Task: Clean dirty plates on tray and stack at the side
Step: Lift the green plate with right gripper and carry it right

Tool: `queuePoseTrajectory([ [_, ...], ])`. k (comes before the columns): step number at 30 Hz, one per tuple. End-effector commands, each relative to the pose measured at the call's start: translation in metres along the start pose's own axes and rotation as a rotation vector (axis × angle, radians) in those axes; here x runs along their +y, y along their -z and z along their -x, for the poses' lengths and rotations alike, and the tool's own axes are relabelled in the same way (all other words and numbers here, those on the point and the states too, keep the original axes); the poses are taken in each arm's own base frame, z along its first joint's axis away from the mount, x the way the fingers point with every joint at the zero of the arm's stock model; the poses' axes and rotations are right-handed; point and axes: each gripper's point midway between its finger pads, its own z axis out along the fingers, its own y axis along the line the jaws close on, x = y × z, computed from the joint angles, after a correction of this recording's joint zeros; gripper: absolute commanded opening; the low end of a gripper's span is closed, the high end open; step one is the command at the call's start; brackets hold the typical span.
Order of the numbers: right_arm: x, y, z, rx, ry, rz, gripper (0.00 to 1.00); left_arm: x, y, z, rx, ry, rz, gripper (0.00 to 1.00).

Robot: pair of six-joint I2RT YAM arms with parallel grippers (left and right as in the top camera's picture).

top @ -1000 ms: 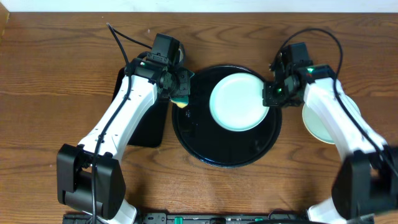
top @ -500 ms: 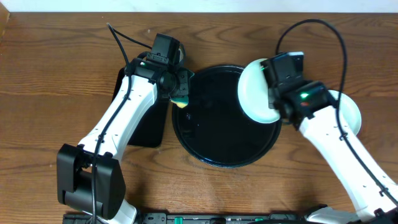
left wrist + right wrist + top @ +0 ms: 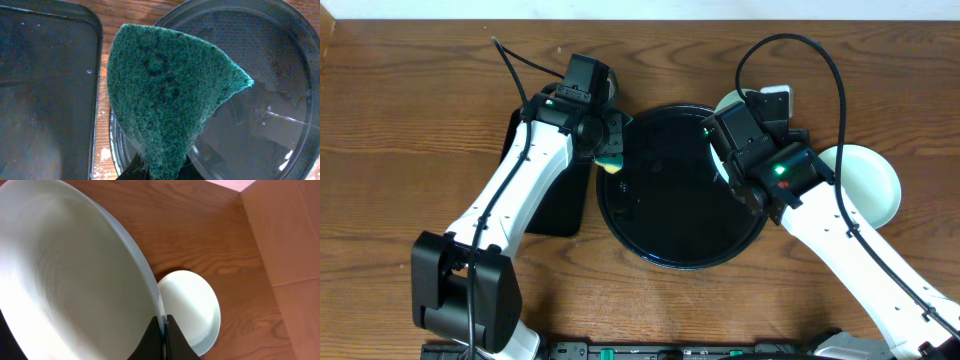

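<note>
The round black tray holds no plate; it also shows in the left wrist view. My right gripper is shut on the rim of a pale mint plate and holds it tilted on edge in the air over the tray's right rim. In the overhead view only a sliver of that plate shows behind the arm. Another pale plate lies on the table to the right, also seen in the right wrist view. My left gripper is shut on a green sponge at the tray's left rim.
A rectangular black tray lies left of the round one, partly under my left arm; it also shows in the left wrist view. The table is brown wood. A paler panel borders it on the right.
My right gripper has lifted the mint plate off the round tray, tipped it on edge and swung over the tray's right rim. The left arm with the sponge has not moved.
</note>
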Motion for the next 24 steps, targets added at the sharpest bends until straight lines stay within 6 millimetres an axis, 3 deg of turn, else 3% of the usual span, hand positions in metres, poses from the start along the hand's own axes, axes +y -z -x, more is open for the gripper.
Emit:
queuePoseTrajectory([
  [1, -0.013, 0.004, 0.007, -0.041, -0.033, -0.064, 0.01, 0.0, 0.002, 0.003, -0.009, 0.003, 0.006, 0.08],
  [8, -0.034, 0.015, 0.022, -0.133, -0.015, -0.215, 0.01, 0.0, 0.002, 0.003, -0.009, 0.003, 0.006, 0.08],
  [14, -0.032, 0.037, 0.031, -0.226, 0.017, -0.285, 0.01, 0.0, 0.002, 0.003, -0.009, 0.003, 0.006, 0.08],
  [24, -0.028, 0.038, 0.03, -0.223, 0.022, -0.264, 0.01, 0.0, 0.002, 0.003, -0.009, 0.003, 0.006, 0.08],
])
